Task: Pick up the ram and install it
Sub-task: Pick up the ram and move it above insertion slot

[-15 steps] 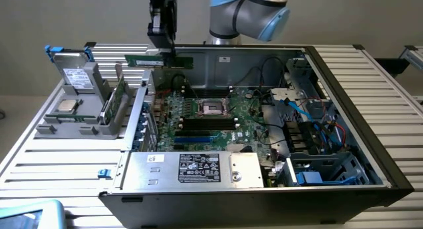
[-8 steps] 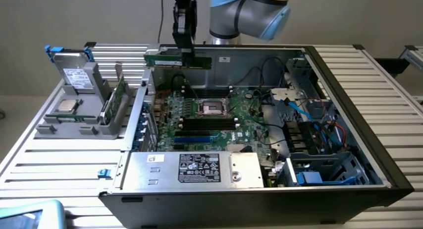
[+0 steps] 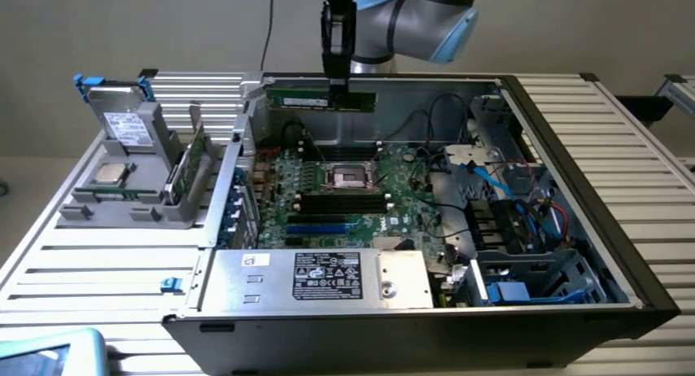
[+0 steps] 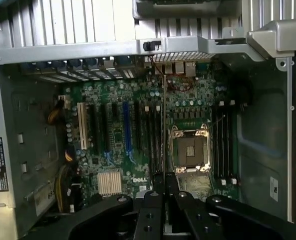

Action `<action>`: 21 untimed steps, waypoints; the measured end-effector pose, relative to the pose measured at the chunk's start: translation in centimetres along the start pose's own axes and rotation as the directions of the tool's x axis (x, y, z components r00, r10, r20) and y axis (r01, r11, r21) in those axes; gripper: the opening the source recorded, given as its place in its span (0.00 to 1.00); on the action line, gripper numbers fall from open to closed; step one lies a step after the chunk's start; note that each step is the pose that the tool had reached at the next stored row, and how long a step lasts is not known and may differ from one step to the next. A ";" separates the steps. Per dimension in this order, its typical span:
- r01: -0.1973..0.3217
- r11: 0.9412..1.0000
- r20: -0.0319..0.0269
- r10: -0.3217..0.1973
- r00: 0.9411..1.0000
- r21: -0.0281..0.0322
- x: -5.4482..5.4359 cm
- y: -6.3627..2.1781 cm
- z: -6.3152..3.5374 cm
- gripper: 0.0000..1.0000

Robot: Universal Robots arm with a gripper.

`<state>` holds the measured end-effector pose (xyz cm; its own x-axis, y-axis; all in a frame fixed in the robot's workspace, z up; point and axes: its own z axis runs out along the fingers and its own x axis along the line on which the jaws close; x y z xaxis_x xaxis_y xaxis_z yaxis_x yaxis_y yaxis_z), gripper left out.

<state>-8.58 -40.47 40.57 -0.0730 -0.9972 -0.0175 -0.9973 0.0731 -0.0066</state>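
gripper (image 3: 338, 83) clamped on ram (image 3: 304, 100) | ram hangs horiz. over mobo (image 3: 408, 193) | open pc case (image 3: 380, 339)

ram (image 3: 304, 100) is clamped by gripper (image 3: 338, 84) | it is held level over open computer case (image 3: 434, 337) | motherboard (image 3: 404, 190) is seen below it
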 end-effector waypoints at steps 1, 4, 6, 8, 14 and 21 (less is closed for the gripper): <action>0.000 1.000 0.000 0.000 1.000 0.000 -0.2 -0.23 0.05 0.13; 0.003 1.000 0.000 -0.003 1.000 0.000 -0.7 -0.58 0.20 0.13; 0.006 1.000 0.000 -0.006 1.000 0.000 -1.0 -0.83 0.27 0.13; 0.010 1.000 0.000 -0.010 1.000 0.000 -1.1 -1.07 0.35 0.13; 0.025 1.000 0.000 -0.025 1.000 0.000 -1.6 -1.80 0.54 0.13; 0.044 0.999 0.000 -0.044 0.999 -0.001 -1.8 -2.99 0.56 0.13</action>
<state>-5.47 -38.88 40.06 -0.0293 -0.9994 -0.0175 -0.9995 0.0294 -0.0067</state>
